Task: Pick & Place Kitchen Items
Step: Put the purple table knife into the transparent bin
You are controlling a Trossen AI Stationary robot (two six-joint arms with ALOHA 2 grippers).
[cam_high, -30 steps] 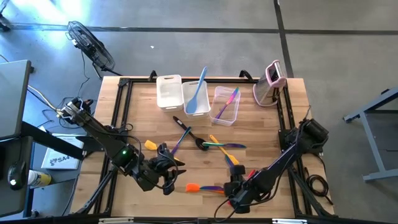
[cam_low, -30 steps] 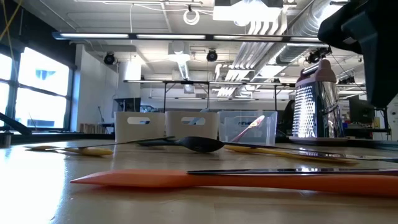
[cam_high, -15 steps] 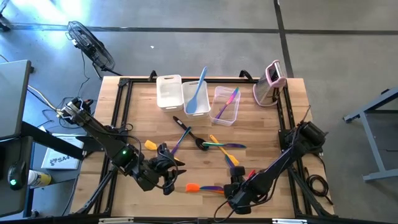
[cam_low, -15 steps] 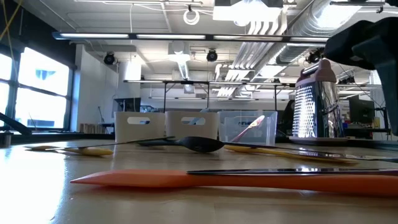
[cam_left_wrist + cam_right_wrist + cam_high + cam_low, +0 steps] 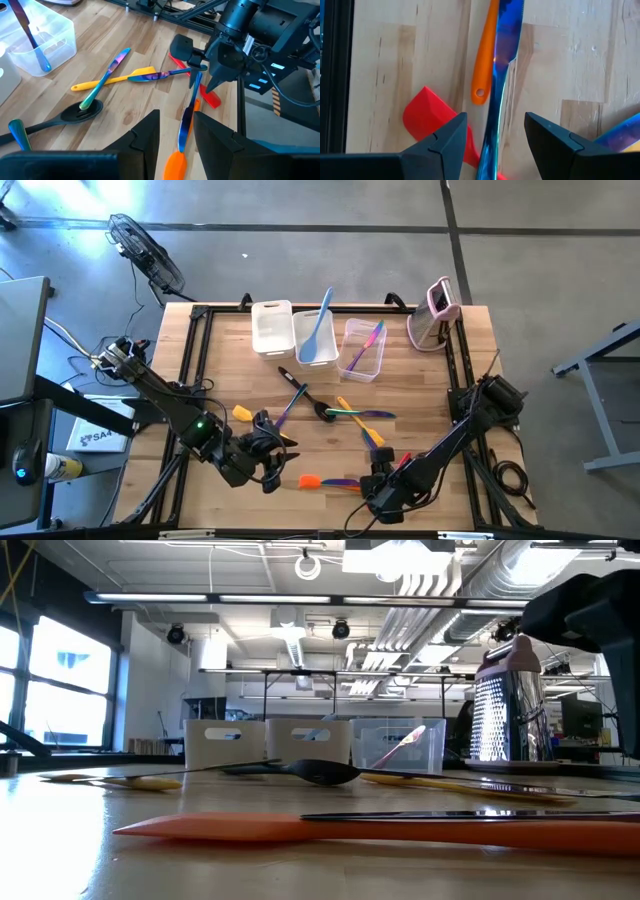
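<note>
Iridescent metal handle [image 5: 496, 100] runs right between the right gripper's [image 5: 495, 131] open jaws, not pinched yet. It's thin, glossy and slippery, so closing could squirt it sideways, or catch the orange handle [image 5: 483, 55] touching beside it. Just left of the jaws sits a matte red spatula blade [image 5: 431, 125]. Farther off, the left gripper [image 5: 176, 131] hangs part open high over bare table.
</note>
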